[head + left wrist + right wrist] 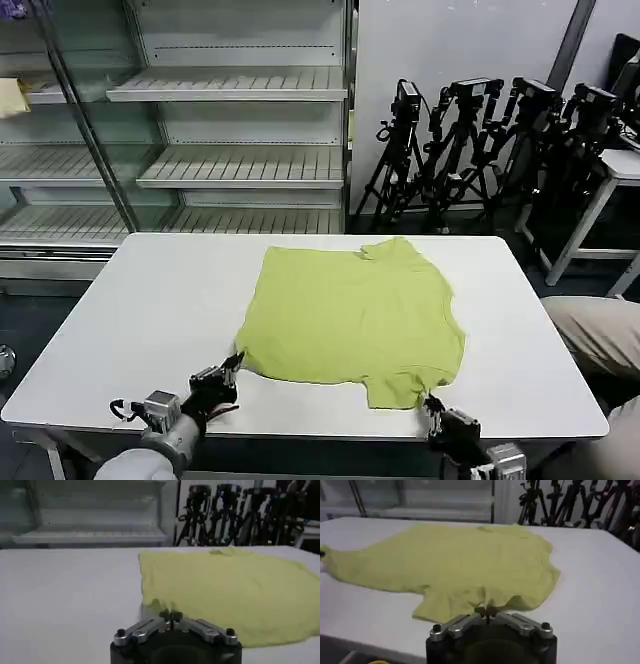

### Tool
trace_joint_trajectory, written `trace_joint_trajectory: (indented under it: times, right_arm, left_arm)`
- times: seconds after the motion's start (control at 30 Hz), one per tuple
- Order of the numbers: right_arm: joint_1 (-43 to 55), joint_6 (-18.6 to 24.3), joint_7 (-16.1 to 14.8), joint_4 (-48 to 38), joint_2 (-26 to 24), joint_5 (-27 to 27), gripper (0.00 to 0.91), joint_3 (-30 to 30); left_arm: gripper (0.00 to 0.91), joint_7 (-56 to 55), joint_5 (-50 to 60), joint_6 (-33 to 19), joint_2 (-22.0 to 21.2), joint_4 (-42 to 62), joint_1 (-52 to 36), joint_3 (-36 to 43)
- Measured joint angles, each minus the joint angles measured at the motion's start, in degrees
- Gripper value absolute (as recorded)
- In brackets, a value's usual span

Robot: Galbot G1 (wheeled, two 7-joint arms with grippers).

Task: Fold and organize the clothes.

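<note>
T-shirt point(350, 315): spread on table point(160, 310).
Left gripper point(232, 367): fingers clenched on near-left corner.
Right gripper point(432, 405): fingers clenched on near-right sleeve.

White table point(150, 330), lime-green T-shirt point(350, 315) spread flat across its middle

You had no writing to read here: no text, label, brand, number or sign was legible on anything in the head view or either wrist view.
</note>
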Motion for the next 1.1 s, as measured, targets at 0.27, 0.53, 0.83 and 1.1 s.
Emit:
trace_joint_trajectory:
  times: [0.27,0.53,0.83,1.1]
  right_arm:
    - [8.6,-1.9,-0.3,-3.3,-0.5,1.6,0.0,0.2]
    - [17.5,-2.6,-1.4,-8.3,-1.2,1.8,0.0,-0.8]
    - [23.5,-2.9,-2.7,-13.9,-0.5,0.7,0.0,-2.9]
    - [26.0,-2.7,-3.4,-17.9,-0.1,0.1,0.0,-3.4]
  left_arm:
    - [0.01,-0.2,-2.1,0.1,-0.6,3.9,-5.6,1.5]
    - [0.01,-0.2,-3.3,-0.5,-1.1,7.6,-9.8,2.5]
    - [0.01,-0.4,-4.0,-0.7,-1.4,11.6,-13.8,3.0]
    - [0.01,-0.3,-4.0,-0.8,-1.5,15.1,-17.0,4.6]
